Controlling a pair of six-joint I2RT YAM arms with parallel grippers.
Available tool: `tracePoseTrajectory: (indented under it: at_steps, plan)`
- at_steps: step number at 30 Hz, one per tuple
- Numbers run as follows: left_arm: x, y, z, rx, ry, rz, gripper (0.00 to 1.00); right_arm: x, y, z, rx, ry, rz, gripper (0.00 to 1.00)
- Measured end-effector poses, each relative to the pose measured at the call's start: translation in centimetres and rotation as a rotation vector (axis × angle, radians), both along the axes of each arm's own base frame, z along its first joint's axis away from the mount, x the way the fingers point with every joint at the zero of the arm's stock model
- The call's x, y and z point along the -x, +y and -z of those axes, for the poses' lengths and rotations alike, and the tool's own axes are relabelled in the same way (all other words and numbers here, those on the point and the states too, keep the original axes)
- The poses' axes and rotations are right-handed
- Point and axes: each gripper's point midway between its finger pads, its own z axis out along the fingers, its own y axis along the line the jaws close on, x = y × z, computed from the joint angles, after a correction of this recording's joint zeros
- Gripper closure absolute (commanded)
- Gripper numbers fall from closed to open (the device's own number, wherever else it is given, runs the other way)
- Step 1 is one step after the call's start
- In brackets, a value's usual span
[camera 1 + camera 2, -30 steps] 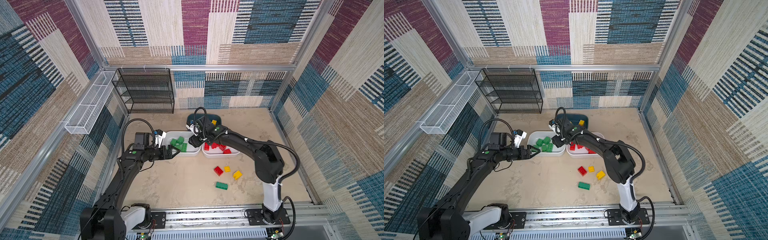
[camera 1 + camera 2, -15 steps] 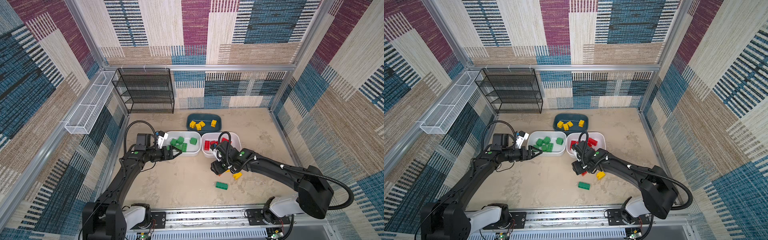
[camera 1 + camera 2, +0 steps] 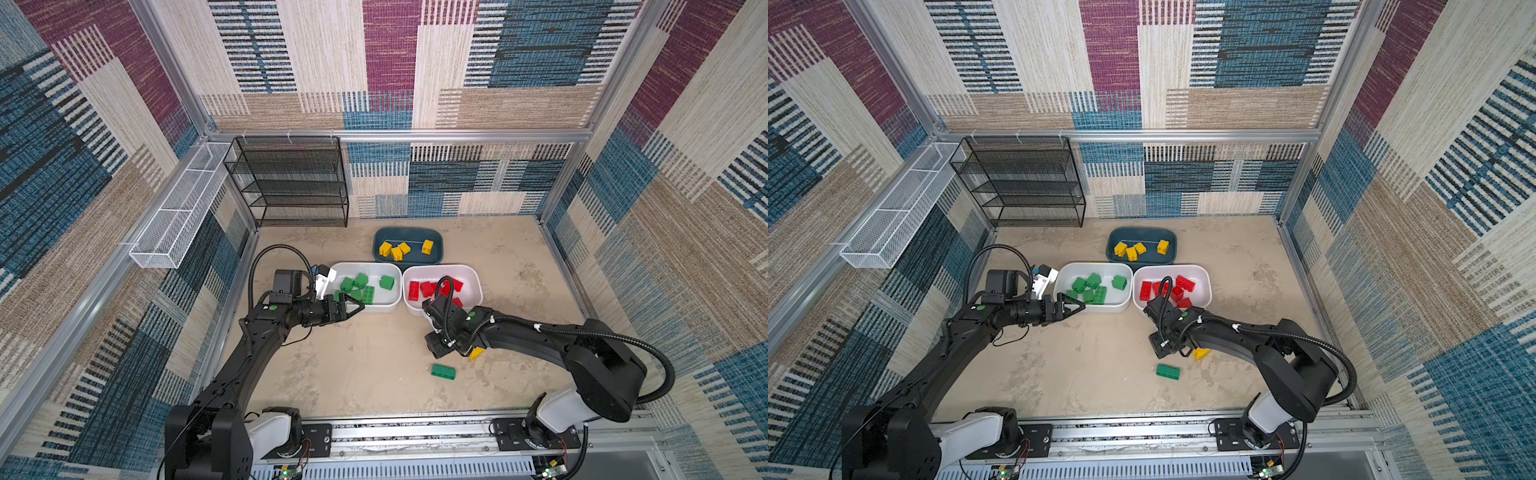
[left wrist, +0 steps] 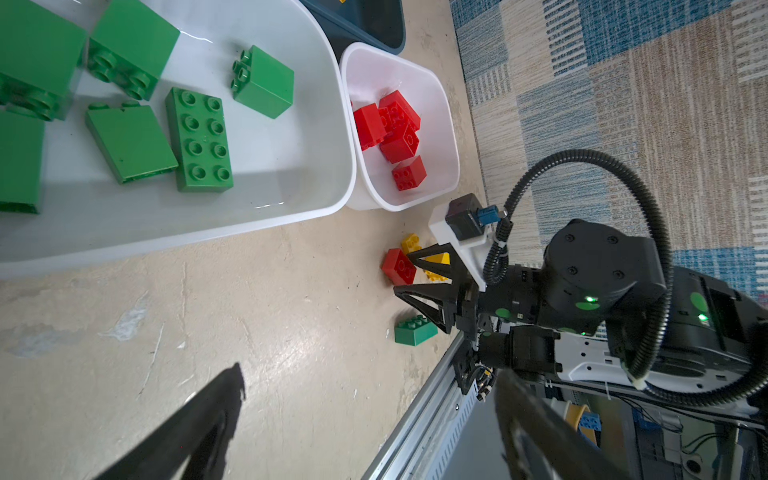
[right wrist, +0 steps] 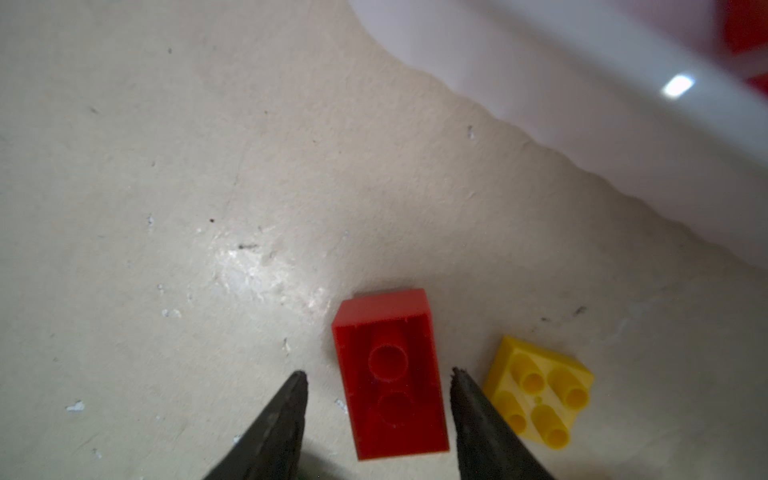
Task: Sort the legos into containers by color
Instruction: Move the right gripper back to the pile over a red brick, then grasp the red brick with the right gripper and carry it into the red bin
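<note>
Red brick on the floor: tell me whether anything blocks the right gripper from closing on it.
Nothing visible does. The red brick lies between the open jaws of the right gripper, with bare floor on either side; the yellow brick sits just outside them.

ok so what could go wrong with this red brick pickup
The right hand straddles the red brick slightly askew, so closing may twist it or let it slip. One finger sits close to the yellow brick and could nudge or catch it.
</note>
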Motion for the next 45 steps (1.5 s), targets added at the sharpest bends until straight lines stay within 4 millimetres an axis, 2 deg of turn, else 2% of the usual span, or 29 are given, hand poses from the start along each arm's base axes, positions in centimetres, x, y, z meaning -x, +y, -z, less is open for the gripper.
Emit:
tracePoseTrajectory:
  at_steps: [5,7,10,12,14,18,20,23,25,29,34,40,42,44,45]
  plan:
    - [0.2,0.0,0.2,0.0,0.006,-0.001,0.04,-0.3,-0.1,0.6,0.027,-0.006,0.001,0.72]
    - [0.2,0.0,0.2,0.0,0.007,-0.001,0.04,-0.7,0.1,0.2,0.026,-0.021,0.003,0.78]
    - [0.2,0.0,0.2,0.001,0.007,0.0,0.04,-1.3,0.4,-1.0,0.012,-0.052,0.007,0.79]
    - [0.2,0.0,0.2,0.002,0.006,0.001,0.04,-1.6,0.7,-2.6,-0.013,-0.078,0.008,0.79]
    - [0.2,0.0,0.1,0.003,0.001,0.001,0.04,-2.3,0.9,-5.5,-0.064,-0.128,0.02,0.79]
    - [0.1,-0.3,-0.6,0.011,-0.014,0.011,0.05,-5.3,-0.3,-10.8,-0.143,-0.241,0.07,0.78]
    - [0.1,-0.5,-1.0,0.018,-0.021,0.019,0.05,-7.2,-1.6,-12.2,-0.136,-0.278,0.092,0.77]
    - [0.2,-0.7,-1.1,0.03,-0.014,0.024,0.05,-9.7,-3.4,-13.0,-0.107,-0.299,0.092,0.77]
    - [0.2,-0.9,-1.2,0.032,-0.014,0.026,0.05,-11.2,-4.3,-12.7,-0.079,-0.294,0.071,0.77]
    - [0.2,-1.0,-1.2,0.033,-0.02,0.031,0.05,-13.2,-5.8,-10.0,0.014,-0.226,0.004,0.77]
    - [0.1,-1.0,-1.1,0.034,-0.02,0.031,0.05,-13.8,-7.7,-7.0,0.08,-0.14,-0.033,0.76]
    - [-0.3,-1.1,-0.3,0.032,-0.001,0.032,0.06,-13.8,-8.3,-4.5,0.106,-0.076,-0.066,0.73]
    - [-0.4,-1.1,-0.2,0.031,0.006,0.033,0.06,-13.7,-8.5,-3.8,0.114,-0.059,-0.069,0.66]
    - [-0.5,-1.1,-0.1,0.031,0.007,0.033,0.06,-13.7,-8.6,-3.7,0.109,-0.053,-0.068,0.49]
    - [-0.5,-1.1,-0.1,0.031,0.008,0.033,0.06,-13.7,-8.5,-3.7,0.107,-0.053,-0.07,0.45]
